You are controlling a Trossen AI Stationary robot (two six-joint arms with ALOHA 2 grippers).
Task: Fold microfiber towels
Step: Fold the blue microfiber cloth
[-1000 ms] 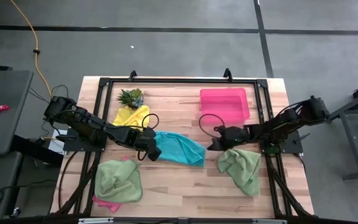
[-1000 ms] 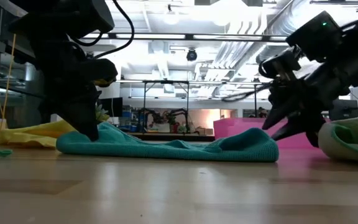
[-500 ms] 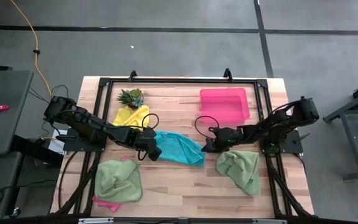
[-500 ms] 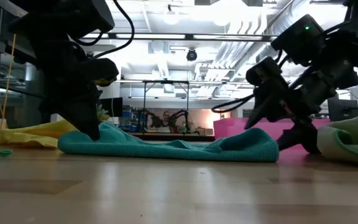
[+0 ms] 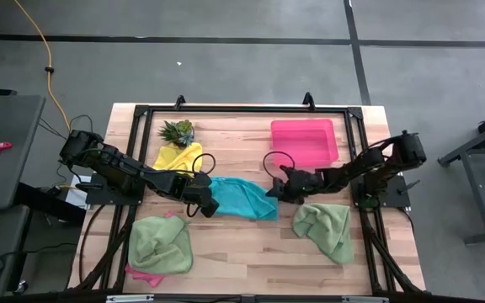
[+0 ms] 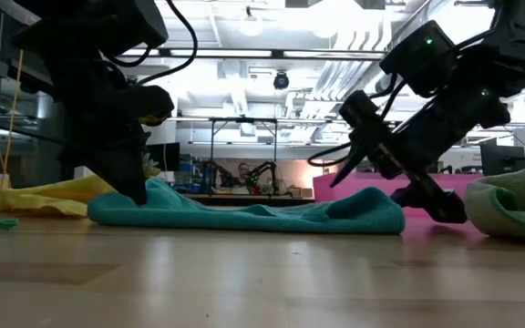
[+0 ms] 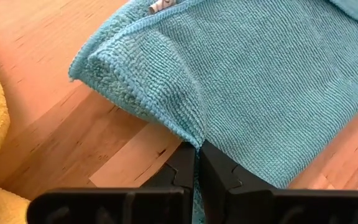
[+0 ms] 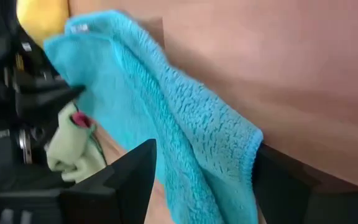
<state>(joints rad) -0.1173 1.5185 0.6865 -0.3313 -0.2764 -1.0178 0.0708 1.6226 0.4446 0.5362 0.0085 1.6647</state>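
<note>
The left tool pinches one edge of the fuzzy teal microfiber towel at mid-bench. The right tool, fingers spread, straddles the opposite edge; it should close fully before lifting, keeping both edges level.

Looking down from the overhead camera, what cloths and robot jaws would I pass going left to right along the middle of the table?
Yellow towel → left gripper, jaws shut on the teal towel's edge → teal towel → right gripper, jaws open around the teal towel's other end → light green towel.
</note>
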